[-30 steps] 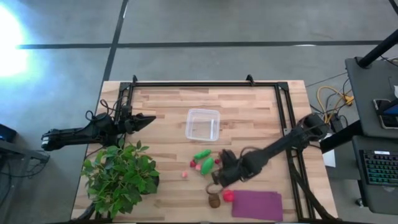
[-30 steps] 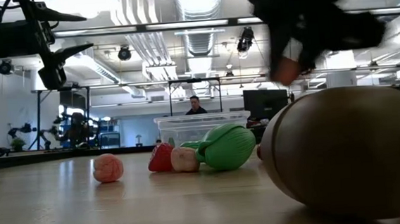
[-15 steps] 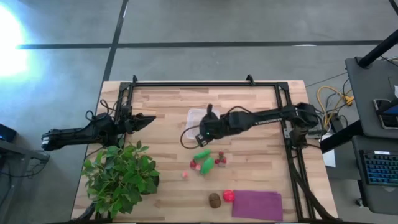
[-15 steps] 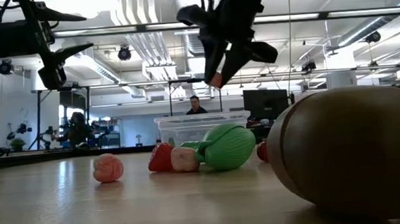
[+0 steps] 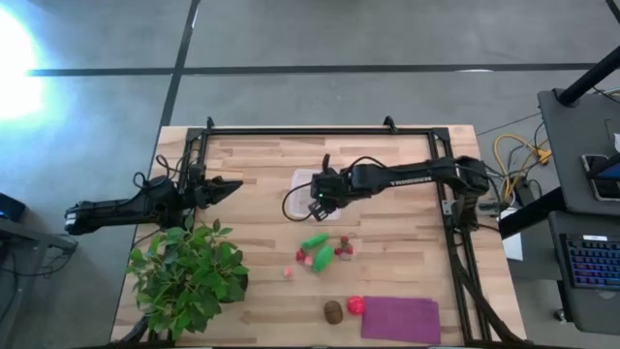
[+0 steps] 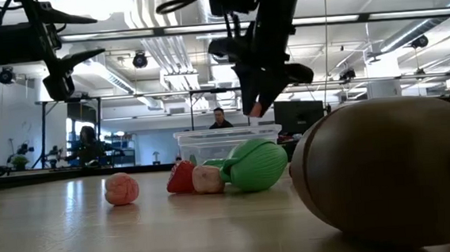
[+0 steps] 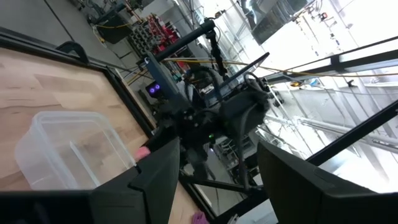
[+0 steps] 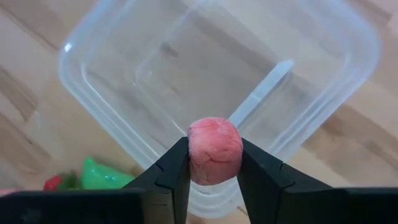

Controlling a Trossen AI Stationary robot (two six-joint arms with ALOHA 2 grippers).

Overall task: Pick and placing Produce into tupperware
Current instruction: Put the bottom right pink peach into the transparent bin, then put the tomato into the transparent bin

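- High view: right gripper (image 5: 317, 197) has swung from lower centre of the frame, near the purple mat (image 5: 400, 319), up to mid-frame over the clear tupperware (image 5: 311, 192); transfer of one piece looks nearly done, release pending. Remaining produce sits lower centre: green oblong piece (image 5: 314, 240), second green piece (image 5: 324, 257) with small red bits beside it, tiny pink piece (image 5: 288, 272), brown kiwi-like ball (image 5: 334, 311) and red piece (image 5: 356, 305) just beside the mat. Left gripper (image 5: 231, 186) waits at mid-left, above the leafy plant (image 5: 188, 271); unchanged.
- Low view: right gripper (image 6: 253, 109) now hangs directly above the tupperware (image 6: 228, 142) at centre; a second ago it was at upper right. Kiwi-like ball (image 6: 387, 174) fills lower right foreground.
- Left wrist view: tupperware (image 7: 65, 149) at lower left shows nothing inside; left jaws stand apart, holding nothing.
- Right wrist view: jaws closed tight on a pink-red round piece (image 8: 214, 151), held over the tupperware (image 8: 217, 93); container empty, bare wood visible through its floor.
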